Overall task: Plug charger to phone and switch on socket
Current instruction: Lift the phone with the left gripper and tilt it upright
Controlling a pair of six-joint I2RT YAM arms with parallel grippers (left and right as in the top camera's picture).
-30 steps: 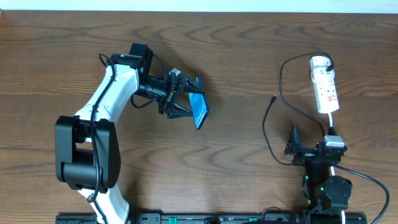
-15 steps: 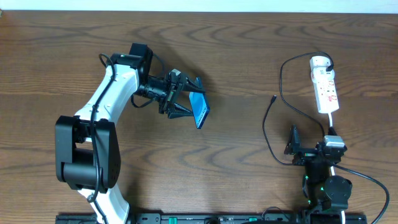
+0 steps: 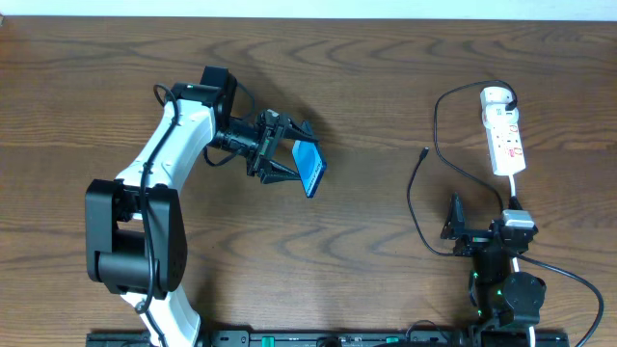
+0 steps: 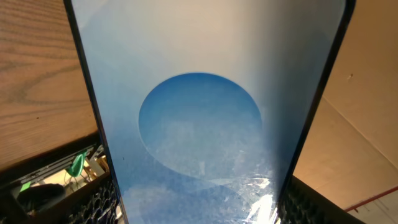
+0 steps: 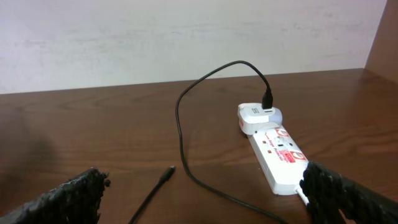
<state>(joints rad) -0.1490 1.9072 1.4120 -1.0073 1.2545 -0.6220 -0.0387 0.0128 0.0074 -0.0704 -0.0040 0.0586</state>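
My left gripper (image 3: 286, 151) is shut on the phone (image 3: 310, 167) and holds it tilted above the table, left of centre. Its blue lit screen fills the left wrist view (image 4: 199, 124), between my fingers (image 4: 202, 211). The charger cable (image 3: 415, 198) lies at the right, and its small free plug (image 3: 425, 151) rests on the wood. The plug (image 5: 168, 172) and cable (image 5: 179, 118) also show in the right wrist view. The cable's other end enters an adapter (image 5: 254, 116) on the white socket strip (image 3: 505, 135) (image 5: 280, 152). My right gripper (image 3: 482, 226) (image 5: 205, 202) is open and empty, near the front edge.
The strip's white cord (image 3: 516, 198) runs down towards my right arm's base. The wooden table (image 3: 386, 77) ends at a pale wall at the back (image 5: 186, 37).
The left gripper has held the phone almost still. The right arm, cable and strip have not moved.
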